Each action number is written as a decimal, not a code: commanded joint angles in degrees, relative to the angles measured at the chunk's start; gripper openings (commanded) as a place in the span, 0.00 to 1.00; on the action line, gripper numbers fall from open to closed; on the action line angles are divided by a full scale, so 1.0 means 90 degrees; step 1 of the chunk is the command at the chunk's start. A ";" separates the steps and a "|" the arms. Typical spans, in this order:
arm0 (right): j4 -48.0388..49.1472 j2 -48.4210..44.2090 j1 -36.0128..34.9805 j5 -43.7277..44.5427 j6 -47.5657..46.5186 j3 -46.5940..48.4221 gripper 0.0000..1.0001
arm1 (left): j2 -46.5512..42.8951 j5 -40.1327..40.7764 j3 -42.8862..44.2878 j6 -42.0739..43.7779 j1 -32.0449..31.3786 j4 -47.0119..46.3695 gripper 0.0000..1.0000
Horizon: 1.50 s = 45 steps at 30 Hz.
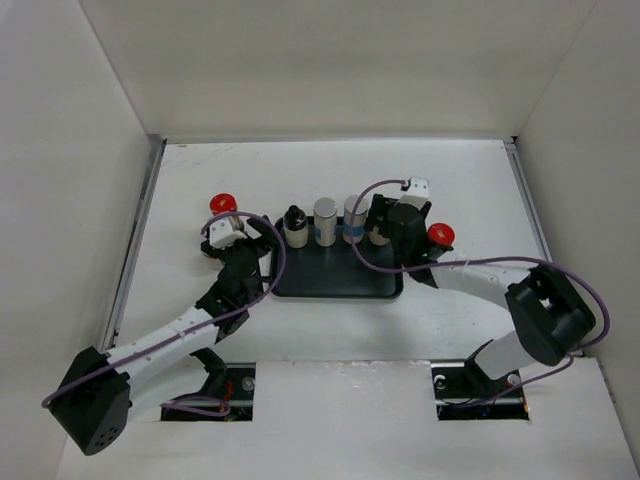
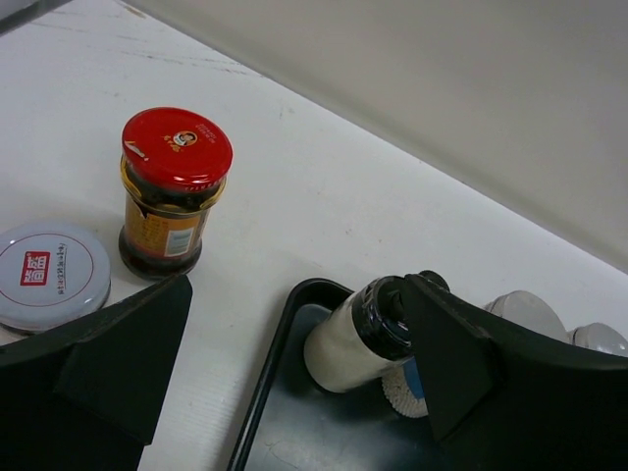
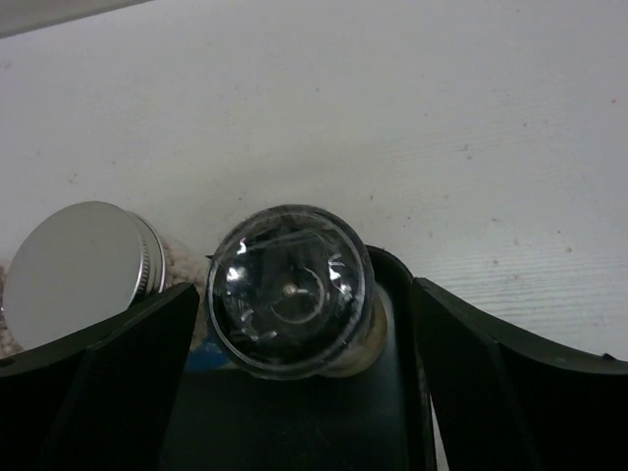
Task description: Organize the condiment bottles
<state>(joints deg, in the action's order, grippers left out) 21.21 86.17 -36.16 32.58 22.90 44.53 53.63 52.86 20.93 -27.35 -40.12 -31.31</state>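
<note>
A black tray [image 1: 335, 275] holds a black-capped bottle [image 1: 295, 226] and two white cylinders with blue labels [image 1: 325, 221] [image 1: 353, 219] in a row. My left gripper [image 1: 247, 250] is open and empty, in the air left of the tray. Its right finger [image 2: 451, 363] is clear of the black-capped bottle [image 2: 355, 336]. A red-lidded jar [image 2: 175, 186] and a white-lidded jar [image 2: 49, 275] stand on the table to its left. My right gripper [image 1: 384, 226] is open around a jar with a clear domed cap [image 3: 289, 290], which stands in the tray's far right corner. A silver lid [image 3: 83, 270] is beside it.
A second red-lidded jar [image 1: 439, 235] stands on the table just right of the tray, next to my right arm. The first red-lidded jar [image 1: 222, 204] is far left of the tray. White walls enclose the table on three sides.
</note>
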 commanded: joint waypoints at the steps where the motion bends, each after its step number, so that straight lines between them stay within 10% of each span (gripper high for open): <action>1: 0.0270 -0.0725 -0.0108 0.0393 0.0356 -0.0279 0.98 | -0.0284 -0.0258 0.0438 0.0129 0.0058 0.0332 0.82; 8: 0.0289 -0.2619 -0.0390 0.0521 0.0483 -0.1099 1.00 | -0.0957 -0.0151 0.0769 0.0481 0.0439 0.1659 0.55; 17: 0.0562 -0.3345 -0.1094 0.0297 0.0571 -0.1872 0.50 | 0.0064 -0.0579 0.1931 0.0422 0.1561 0.3352 0.83; 25: 0.0934 -0.2710 -0.1221 -0.0181 0.0571 -0.1882 0.95 | 0.1960 -0.1761 0.3055 0.0432 0.2489 0.3382 0.89; 45: 0.1012 -0.2846 -0.1202 -0.0290 0.0601 -0.1999 1.00 | 0.3631 -0.2436 0.3710 0.0334 0.3144 0.3098 0.76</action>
<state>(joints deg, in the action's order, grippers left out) 26.55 62.17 -46.61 30.89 27.51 27.14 86.89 31.40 51.53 -24.05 -12.12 -1.89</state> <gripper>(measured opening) 0.998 0.763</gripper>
